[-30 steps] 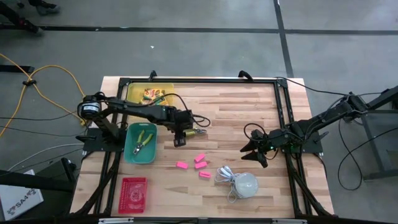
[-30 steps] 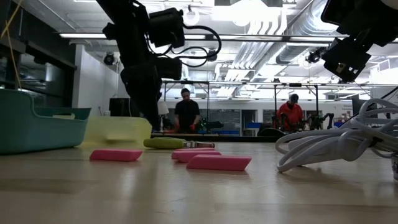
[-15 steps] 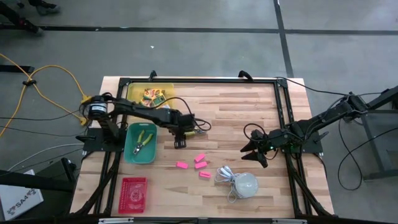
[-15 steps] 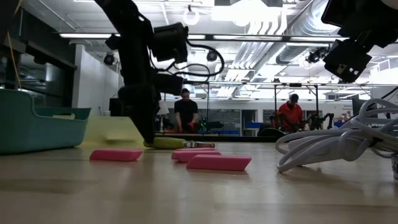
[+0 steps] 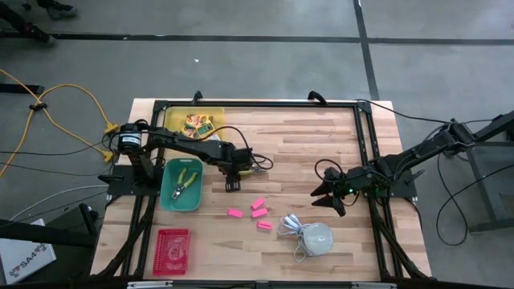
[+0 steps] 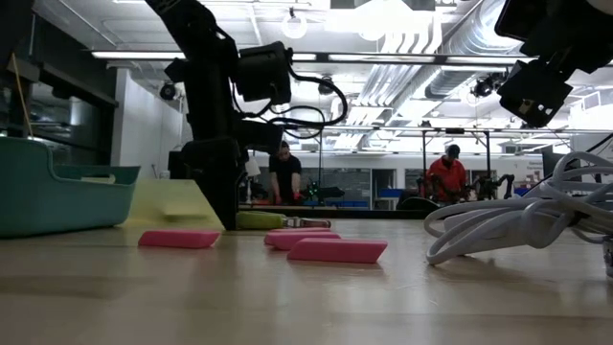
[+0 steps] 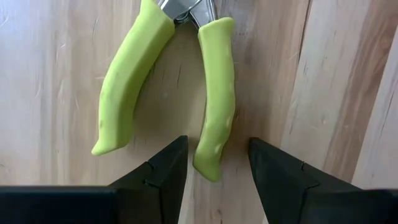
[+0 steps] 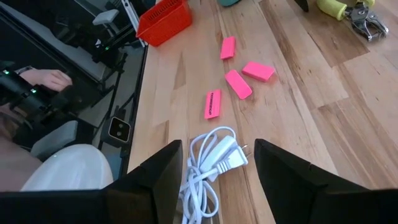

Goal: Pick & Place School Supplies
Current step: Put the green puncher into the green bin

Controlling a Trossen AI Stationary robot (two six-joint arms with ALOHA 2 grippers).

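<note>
Lime-handled pliers (image 7: 186, 93) flat on wood, handles splayed; second pair (image 5: 186, 180) in the teal bin; four pink erasers (image 5: 252, 212) clustered at 5 o'clock of the first pair; yellow-green boxes (image 5: 197, 122) in the yellow tray.

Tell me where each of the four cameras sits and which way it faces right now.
High: overhead, straight down on the table; both arms show.
Low: at tabletop height, looking across the pink erasers into the room; left arm near centre.
Left wrist: above the lime-handled tool, left gripper open around one handle.
Right wrist: over the white cord, right gripper open.
Shared: the erasers appear in high, low and right wrist views.
</note>
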